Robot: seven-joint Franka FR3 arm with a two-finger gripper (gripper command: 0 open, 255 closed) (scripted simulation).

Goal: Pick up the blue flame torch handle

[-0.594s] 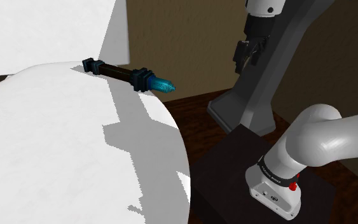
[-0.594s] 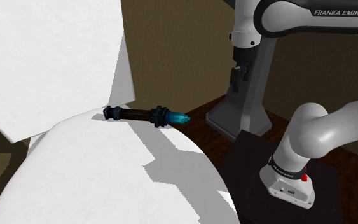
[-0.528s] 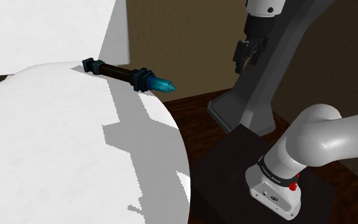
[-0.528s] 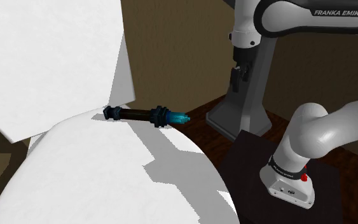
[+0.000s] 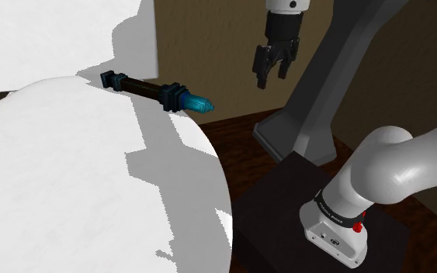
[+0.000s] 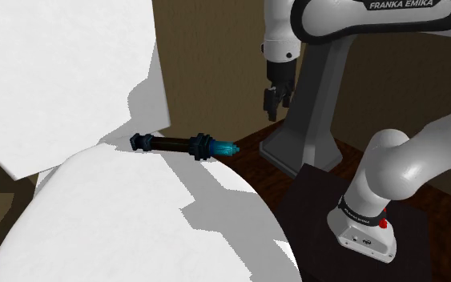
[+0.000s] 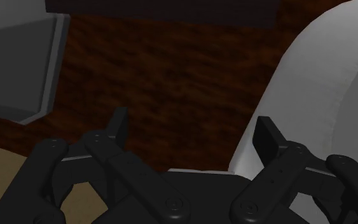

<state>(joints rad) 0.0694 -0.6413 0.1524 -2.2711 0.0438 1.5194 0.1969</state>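
1. Claw (image 5: 272,77) hangs high in the air, pointing down, with its two black fingers (image 7: 117,125) spread wide and nothing between them.
2. Look down along it: that's dark wooden floor (image 7: 171,76) underneath, not the table. The table's white curved rim passes just beside one finger.
3. Now the torch (image 5: 153,91). It lies flat at the far rim of the white rounded table (image 5: 69,178), a dark handle with a blue collar at each end.
4. Its blue flame tip (image 5: 200,102) pokes out past the table's edge and over the floor, on the side where the claw hangs.
5. The torch's other end sits close against a big white panel (image 5: 53,39) that rises behind the table. It's tight back there, with shadow across the corner.
6. Claw and torch are well apart. The claw is higher and off to the shoulder view's right of the flame tip, with open air between them.
7. Behind the claw, a grey post (image 5: 317,93) leans up from a flared base on the floor. How much gap there is between them, I can't tell.
8. Down at the shoulder view's lower right, the arm's white base sits on its dark stand (image 5: 286,194), close beside the table's curved edge.
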